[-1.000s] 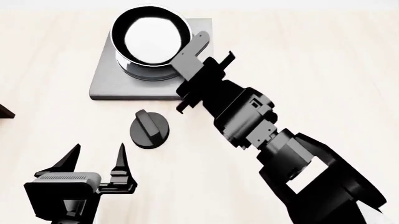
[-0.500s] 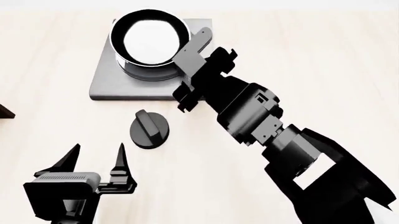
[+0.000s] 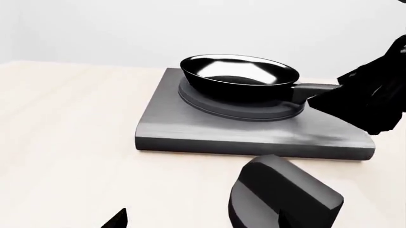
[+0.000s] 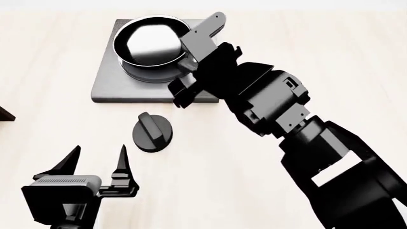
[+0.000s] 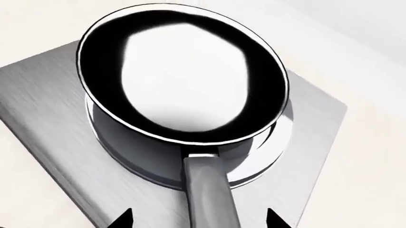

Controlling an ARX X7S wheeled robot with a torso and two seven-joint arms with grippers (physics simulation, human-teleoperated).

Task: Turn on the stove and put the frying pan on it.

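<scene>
While the frying pan (image 4: 152, 42) sits on the raised black burner rings of the stove (image 4: 111, 86), in the upper left part of the head view, its long handle (image 4: 203, 29) points toward the lower right and rises off the plate. The pan is round and black, and its inside shows a pale glossy reflection.

The right gripper (image 4: 194, 78) is at the lower right edge of the stove, just below the handle. In the right wrist view its two fingertips (image 5: 123, 219) stand apart at the bottom of the frame, one on each side of the handle (image 5: 209, 190), and they do not touch it. So this gripper is spread and pinches nothing.

The round black knob (image 4: 152, 132) lies on the pale wooden table (image 4: 318, 57), just below the stove and a little apart from it. In the left wrist view the knob (image 3: 282, 199) is large in the lower right, with the stove (image 3: 209, 133) and the pan (image 3: 240, 76) behind it.

The left gripper (image 4: 95, 164) is in the lower left of the head view, below the knob and clear of it. Its two pointed fingers are spread and hold nothing.
</scene>
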